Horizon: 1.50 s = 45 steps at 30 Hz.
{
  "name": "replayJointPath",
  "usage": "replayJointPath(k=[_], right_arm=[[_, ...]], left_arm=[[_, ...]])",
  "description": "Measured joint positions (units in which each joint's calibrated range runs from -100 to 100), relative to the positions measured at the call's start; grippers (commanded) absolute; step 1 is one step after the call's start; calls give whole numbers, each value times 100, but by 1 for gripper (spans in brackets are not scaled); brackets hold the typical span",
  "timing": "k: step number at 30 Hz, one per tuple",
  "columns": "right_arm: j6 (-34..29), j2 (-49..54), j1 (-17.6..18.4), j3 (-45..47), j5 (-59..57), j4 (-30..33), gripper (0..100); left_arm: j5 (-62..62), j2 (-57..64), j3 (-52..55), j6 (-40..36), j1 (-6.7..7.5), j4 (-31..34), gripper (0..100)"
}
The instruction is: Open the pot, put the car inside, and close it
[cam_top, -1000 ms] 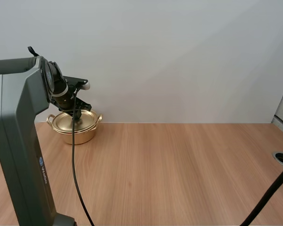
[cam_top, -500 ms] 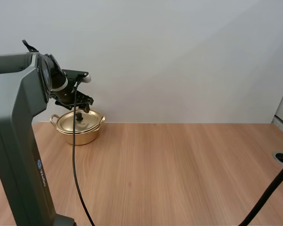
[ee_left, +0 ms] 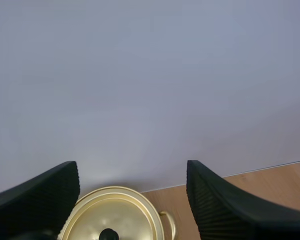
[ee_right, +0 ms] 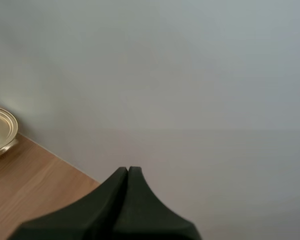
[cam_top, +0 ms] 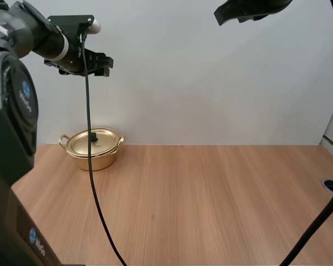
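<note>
Golden pot (cam_top: 90, 149) is sitting at the far left of the table (cam_top: 211, 205), its lid (cam_top: 92, 141) back on, so the closing is done. Above it my left gripper (cam_top: 105, 66) is hanging far higher than a second ago, backing off from the knob (ee_left: 108, 234); my right gripper (cam_top: 219, 16) is coming in high at the right. Wrist views are telling what the high view is not: left fingers (ee_left: 215, 205) spread, right fingers (ee_right: 140, 210) pressed together.

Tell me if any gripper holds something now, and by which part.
Nothing is held: the left gripper stands open above the lidded pot, the right gripper is shut empty.
</note>
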State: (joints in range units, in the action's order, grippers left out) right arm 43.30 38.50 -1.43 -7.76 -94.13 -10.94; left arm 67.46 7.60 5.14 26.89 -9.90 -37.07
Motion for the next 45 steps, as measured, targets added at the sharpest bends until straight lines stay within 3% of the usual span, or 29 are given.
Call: replayJointPath(k=[7, 14, 18, 21, 24, 29, 33, 37, 45], right_arm=[[-24, 938, 0, 1768, 2290, -760, 0], [-45, 1558, 0, 3029, 3945, -1234, 0], [-45, 1979, 0, 3957, 5167, -1242, 0], [-45, 2337, 0, 4540, 5947, -1242, 0], [-29, 2800, 0, 5135, 6751, -1242, 0], [-18, 3814, -250, 6180, 7898, -1242, 0], [-18, 4545, -321, 6935, 8066, -1242, 0], [-47, 5245, -321, 7778, 7410, -1242, 0], [-207, 5590, -166, 9365, 5645, -1094, 0]], left_arm=[[-1403, 1299, 1436, 305, 0, -1219, 100], [-2773, 2511, 2655, 281, 0, -1534, 100], [-2697, 3396, 3621, 150, 0, -1209, 100], [-2283, 3983, 4214, 21, 116, -1090, 100], [-2252, 4539, 4800, -63, 367, -742, 100], [-3221, 5488, 5852, -349, 954, 105, 100], [-3578, 6239, 6470, -927, 1240, 749, 100], [-3427, 6989, 6976, -1522, 1270, 1468, 100], [-3828, 8071, 8157, -2730, 1160, 2829, 100]])
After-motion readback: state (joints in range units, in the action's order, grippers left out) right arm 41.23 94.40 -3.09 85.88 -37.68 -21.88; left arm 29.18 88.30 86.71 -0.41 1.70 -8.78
